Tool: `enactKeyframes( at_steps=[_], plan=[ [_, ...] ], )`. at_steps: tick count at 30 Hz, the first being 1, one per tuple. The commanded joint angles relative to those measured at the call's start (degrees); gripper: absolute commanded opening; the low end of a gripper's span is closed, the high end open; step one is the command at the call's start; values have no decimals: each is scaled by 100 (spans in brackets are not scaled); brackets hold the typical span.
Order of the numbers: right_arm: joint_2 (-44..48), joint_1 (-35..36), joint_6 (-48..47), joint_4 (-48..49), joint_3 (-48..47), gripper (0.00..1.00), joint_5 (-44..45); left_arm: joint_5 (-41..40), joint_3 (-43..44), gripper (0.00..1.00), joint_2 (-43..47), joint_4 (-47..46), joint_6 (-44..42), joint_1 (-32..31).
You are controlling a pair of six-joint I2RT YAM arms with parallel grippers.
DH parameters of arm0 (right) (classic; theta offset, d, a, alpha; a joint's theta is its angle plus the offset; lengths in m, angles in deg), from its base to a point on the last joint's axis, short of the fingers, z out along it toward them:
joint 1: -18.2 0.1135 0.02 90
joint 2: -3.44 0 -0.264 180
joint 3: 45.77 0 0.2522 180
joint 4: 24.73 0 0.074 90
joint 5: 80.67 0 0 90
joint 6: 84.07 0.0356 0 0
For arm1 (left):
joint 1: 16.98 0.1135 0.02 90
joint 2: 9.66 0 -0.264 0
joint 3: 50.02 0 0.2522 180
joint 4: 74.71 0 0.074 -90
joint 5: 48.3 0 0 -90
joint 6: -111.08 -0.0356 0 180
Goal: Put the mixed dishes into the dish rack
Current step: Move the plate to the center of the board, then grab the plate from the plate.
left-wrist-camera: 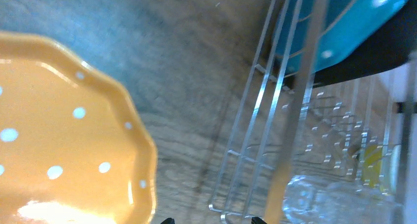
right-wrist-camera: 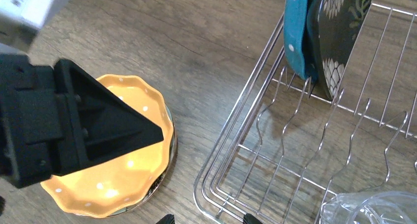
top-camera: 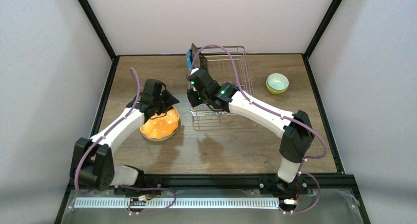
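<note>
One dish rack [top-camera: 223, 79] sits on the wooden surface [top-camera: 236, 145]. Two plates stand on edge inside it at its far left corner, right next to each other: one blue plate with white dots [right-wrist-camera: 296, 32] and one black plate with flowers [right-wrist-camera: 339, 27]. One clear glass cup [right-wrist-camera: 373, 209] is in the rack at its near end. It is too blurry to tell if there are more.

One orange plate with white dots [right-wrist-camera: 123, 184] lies flat on top of another dish, just left of the rack. To the right of the rack, and apart from it, are two small bowls. The mint bowl [top-camera: 278, 80] sits inside the yellow-green bowl [top-camera: 271, 91].

There are two grippers. The left gripper [left-wrist-camera: 210, 220] hangs over the orange plate on the side nearest the rack. Its fingers are spread and hold nothing. The right gripper [right-wrist-camera: 206, 219] is over the rack's near left corner. Its fingers are spread too, and the glass cup is beside it, not in it.
</note>
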Motion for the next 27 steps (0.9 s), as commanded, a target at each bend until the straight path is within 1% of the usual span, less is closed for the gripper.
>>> enactKeyframes(
  at_steps=[1, 4, 6, 11, 15, 19, 27],
  plan=[
    [16, 33, -164, -154, -273, 81, 51, -329, 425, 90, 315, 594, -84, 22],
    [-42, 31, -213, -168, -321, 81, -48, -691, 544, 91, 521, 817, -91, 140],
    [-111, 28, -236, -182, -354, 81, -207, -886, 466, 91, 710, 893, -70, 313],
    [-329, 33, -296, -236, -416, 79, -712, -1071, -136, 91, 1371, 925, 369, 951],
    [-619, 42, -361, -343, -576, 79, -1150, -1305, -561, 91, 1749, 1091, 636, 1315],
    [-886, 78, -420, -421, -767, 78, -1444, -1648, -708, 90, 1905, 1396, 763, 1436],
    [-1390, 284, -532, -570, -1187, 78, -1599, -2052, -977, 90, 2134, 1631, 1076, 1477]
  ],
)
